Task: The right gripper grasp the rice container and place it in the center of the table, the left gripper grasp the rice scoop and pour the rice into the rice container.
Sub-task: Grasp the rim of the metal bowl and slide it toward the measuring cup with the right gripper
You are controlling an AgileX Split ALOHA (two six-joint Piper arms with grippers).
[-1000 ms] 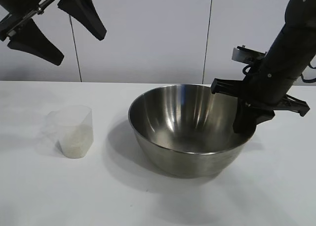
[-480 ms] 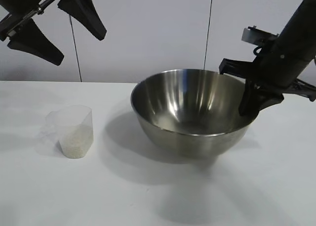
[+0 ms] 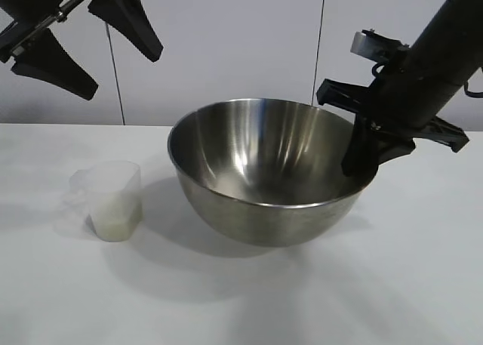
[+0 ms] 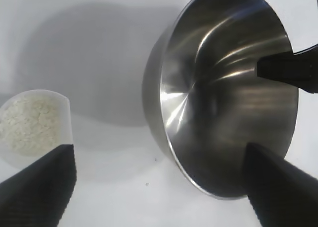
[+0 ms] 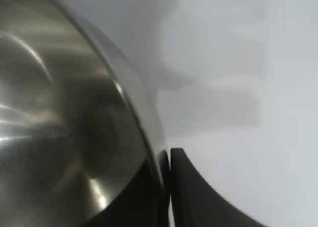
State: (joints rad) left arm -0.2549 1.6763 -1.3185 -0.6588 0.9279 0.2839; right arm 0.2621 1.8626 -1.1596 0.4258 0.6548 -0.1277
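Left pincer [image 3: 81, 49] hangs high, fingers spread wide; right pincer [image 3: 361, 162] — pinched shut — angles steeply down.

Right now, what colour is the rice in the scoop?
Off-white rice, clearest in the left wrist view.

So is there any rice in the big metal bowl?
No, the rice container shows only bare steel inside; the rice sits in the rice scoop.

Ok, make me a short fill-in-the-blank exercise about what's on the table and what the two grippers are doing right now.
1. The right gripper is shut on the rim of the ____.
2. The rice sits in the clear rice scoop, which stands on the ____.
3. The left gripper hangs above the scoop with its fingers ____.

Missing words: rice container; table; open.
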